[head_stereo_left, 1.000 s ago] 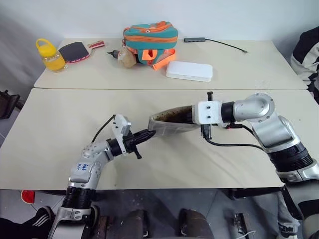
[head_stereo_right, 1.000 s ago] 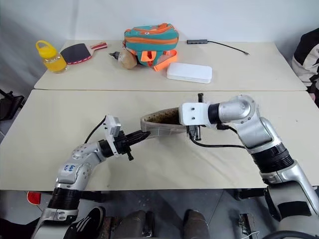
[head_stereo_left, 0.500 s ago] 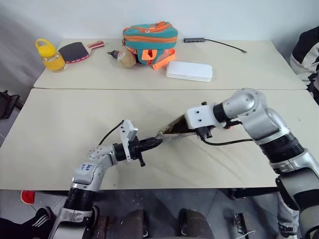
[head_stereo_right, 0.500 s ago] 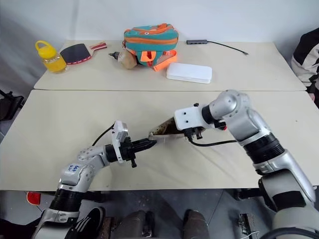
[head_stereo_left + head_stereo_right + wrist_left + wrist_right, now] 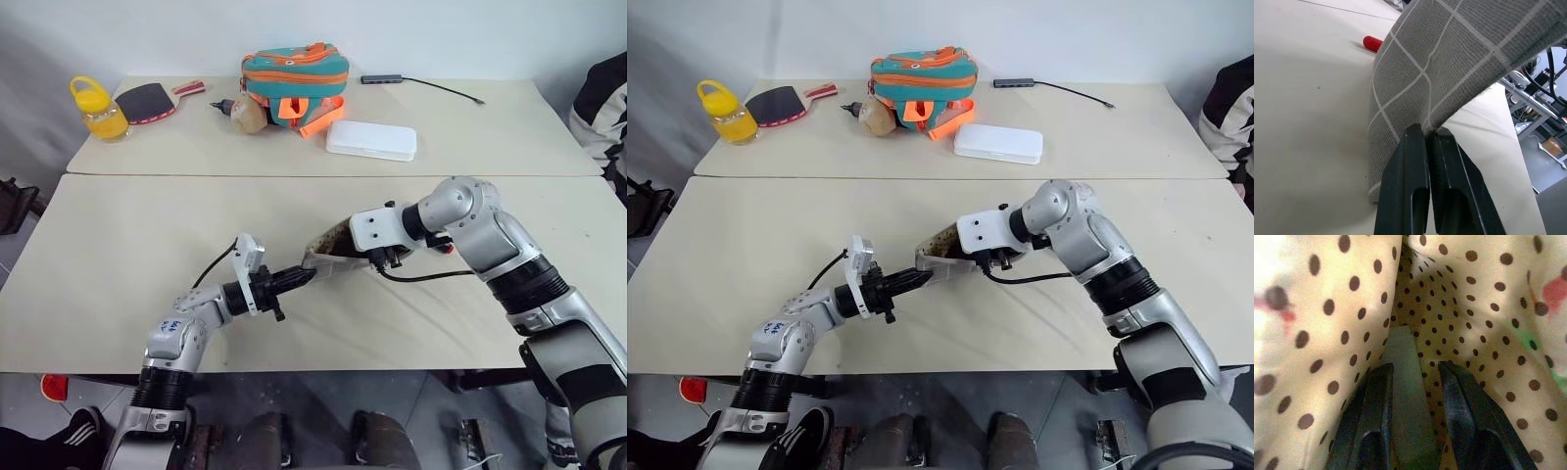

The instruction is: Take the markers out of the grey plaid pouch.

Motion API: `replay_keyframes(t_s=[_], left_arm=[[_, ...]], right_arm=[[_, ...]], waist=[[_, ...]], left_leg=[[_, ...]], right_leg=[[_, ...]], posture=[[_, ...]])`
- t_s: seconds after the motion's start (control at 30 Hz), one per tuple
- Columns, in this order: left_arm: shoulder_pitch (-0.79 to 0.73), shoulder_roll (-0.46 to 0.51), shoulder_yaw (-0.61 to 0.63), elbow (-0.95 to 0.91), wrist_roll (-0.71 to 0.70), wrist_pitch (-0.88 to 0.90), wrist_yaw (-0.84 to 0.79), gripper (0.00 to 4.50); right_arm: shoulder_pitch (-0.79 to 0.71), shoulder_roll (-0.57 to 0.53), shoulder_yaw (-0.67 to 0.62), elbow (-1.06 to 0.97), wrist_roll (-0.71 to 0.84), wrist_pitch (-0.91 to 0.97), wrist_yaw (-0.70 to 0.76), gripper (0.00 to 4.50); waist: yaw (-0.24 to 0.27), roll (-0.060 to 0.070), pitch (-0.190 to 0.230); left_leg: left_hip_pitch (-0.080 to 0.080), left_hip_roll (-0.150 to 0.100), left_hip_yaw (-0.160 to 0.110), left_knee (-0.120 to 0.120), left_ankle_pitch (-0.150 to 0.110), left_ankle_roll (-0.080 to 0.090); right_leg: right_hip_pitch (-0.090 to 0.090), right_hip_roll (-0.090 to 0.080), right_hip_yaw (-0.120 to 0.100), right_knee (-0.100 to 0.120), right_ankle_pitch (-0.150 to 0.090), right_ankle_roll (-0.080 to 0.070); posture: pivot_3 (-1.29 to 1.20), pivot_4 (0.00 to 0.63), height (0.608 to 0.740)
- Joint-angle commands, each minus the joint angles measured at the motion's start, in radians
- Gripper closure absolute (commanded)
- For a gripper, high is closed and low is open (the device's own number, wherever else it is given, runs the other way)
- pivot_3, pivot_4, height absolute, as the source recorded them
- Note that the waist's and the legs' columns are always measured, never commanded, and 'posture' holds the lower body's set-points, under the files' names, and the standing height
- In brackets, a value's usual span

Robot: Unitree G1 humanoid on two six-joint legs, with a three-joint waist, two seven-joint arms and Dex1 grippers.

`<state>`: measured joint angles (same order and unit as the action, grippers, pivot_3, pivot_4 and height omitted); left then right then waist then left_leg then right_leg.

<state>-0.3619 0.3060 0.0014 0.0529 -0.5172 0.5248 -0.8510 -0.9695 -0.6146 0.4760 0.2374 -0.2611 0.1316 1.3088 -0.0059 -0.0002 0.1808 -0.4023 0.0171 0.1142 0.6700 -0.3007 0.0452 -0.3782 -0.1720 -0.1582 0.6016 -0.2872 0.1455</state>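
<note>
While the left gripper (image 5: 1429, 139) pinches one corner of the soft grey plaid fabric pouch (image 5: 1449, 58) with fingers shut tight, apparently to anchor it, the right gripper (image 5: 1415, 369) reaches inside the dotted tan lining (image 5: 1484, 308), its fingers partly spread around a dark flat piece, likely feeling for contents. One red-ended marker (image 5: 1372, 43) lies on the cream table (image 5: 118, 255) just beyond the pouch. Left forearm lies level; right wrist angles downward.

My two arms are silver-grey metal with black joint bands. Each wrist carries a white camera block (image 5: 247, 262) trailing a black cable. Blue handwriting marks the left forearm (image 5: 174, 328). The fingers (image 5: 1413, 196) are matte black.
</note>
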Motion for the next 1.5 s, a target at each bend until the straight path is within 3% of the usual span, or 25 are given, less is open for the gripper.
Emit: replay_keyframes(t_s=[0.03, 0.7, 0.87, 1.47, 1.5], left_arm=[[-0.008, -0.005, 0.006, -0.008, -0.01, -0.003, 0.003, 4.5], [0.001, -0.02, -0.004, -0.03, -0.003, -0.016, 0.017, 4.5], [0.003, -0.019, -0.001, -0.035, 0.0, -0.021, 0.019, 4.5], [0.005, -0.019, -0.002, -0.045, 0.006, -0.034, 0.021, 4.5], [0.005, -0.02, -0.002, -0.046, 0.007, -0.035, 0.022, 4.5]], right_arm=[[-0.01, 0.017, 0.02, 0.018, -0.036, 0.004, -0.011, 2.99], [-0.003, 0.063, 0.038, 0.108, -0.086, -0.045, -0.068, 2.99], [0.003, 0.068, 0.034, 0.107, -0.087, -0.05, -0.068, 1.85], [0.044, 0.079, 0.066, 0.119, -0.112, -0.016, -0.027, 1.85], [0.046, 0.08, 0.063, 0.12, -0.112, -0.019, -0.033, 2.03]], waist=[[-0.001, 0.0, 0.0], [-0.005, 0.0, 0.0], [-0.004, 0.0, 0.0], [-0.005, -0.002, -0.003], [-0.005, -0.003, -0.003]], left_leg=[[0.0, 0.0, 0.0, 0.0, 0.0, 0.0], [0.002, 0.001, 0.0, 0.002, 0.0, 0.0], [0.002, 0.001, -0.001, 0.002, 0.0, 0.0], [0.003, 0.001, -0.001, 0.002, 0.0, 0.0], [0.003, 0.001, -0.001, 0.002, 0.0, 0.0]], right_leg=[[0.0, 0.0, 0.0, 0.0, 0.0, 0.0], [0.002, 0.0, 0.001, 0.002, 0.0, 0.0], [0.002, 0.0, 0.0, 0.002, 0.0, 0.0], [0.003, 0.0, 0.0, 0.002, 0.0, 0.0], [0.003, 0.0, 0.0, 0.002, 0.0, 0.0]], posture=[[0.0, 0.15, 0.74], [0.0, 0.15, 0.74], [0.0, 0.15, 0.74], [0.0, 0.15, 0.74], [0.0, 0.15, 0.74]])
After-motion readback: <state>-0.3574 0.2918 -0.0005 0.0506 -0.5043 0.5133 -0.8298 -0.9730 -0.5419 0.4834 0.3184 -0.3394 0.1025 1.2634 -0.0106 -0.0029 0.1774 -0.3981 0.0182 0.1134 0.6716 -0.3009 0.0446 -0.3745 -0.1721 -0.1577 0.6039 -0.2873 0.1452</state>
